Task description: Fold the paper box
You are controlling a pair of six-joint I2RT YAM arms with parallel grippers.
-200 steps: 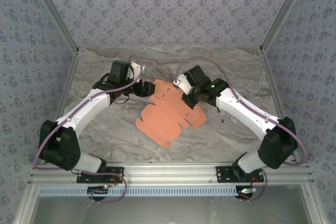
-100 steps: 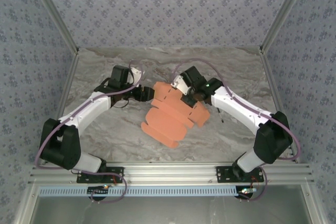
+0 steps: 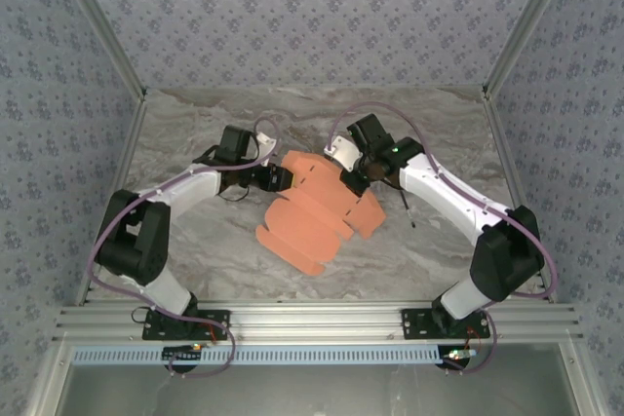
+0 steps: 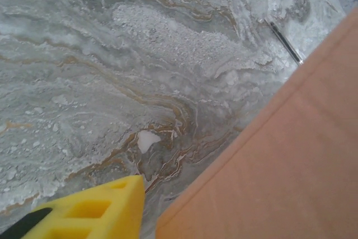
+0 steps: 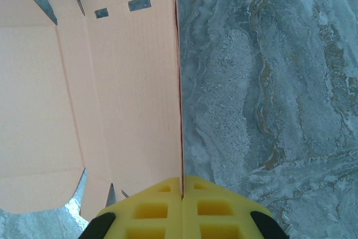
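The paper box sits mid-tabletop as a salmon-orange die-cut sheet, not yet a box, its rounded flaps fanned towards the near edge and its notched far end lying between the two arms. In the right wrist view the paper box shows crease lines, two small rectangular slots near the top and cut notches at the corners, and one straight edge runs right down into the right claw. That claw is pinched tight on the edge, yellow pads pressed together with only the card between them. From above, the right claw sits on the sheet's far right side. Over to the left claw, nosing in at the far left corner of the card. In its own camera one yellow finger pokes in at the bottom, just beside the card's slanting edge, with the paper box taking up the lower right. Only a single finger is in shot, but that claw stands partly open and does not have the card yet. Beneath it all lies the grey marbled tabletop, with blue patterned walls behind and a metal rail along the near edge where the arms are bolted.
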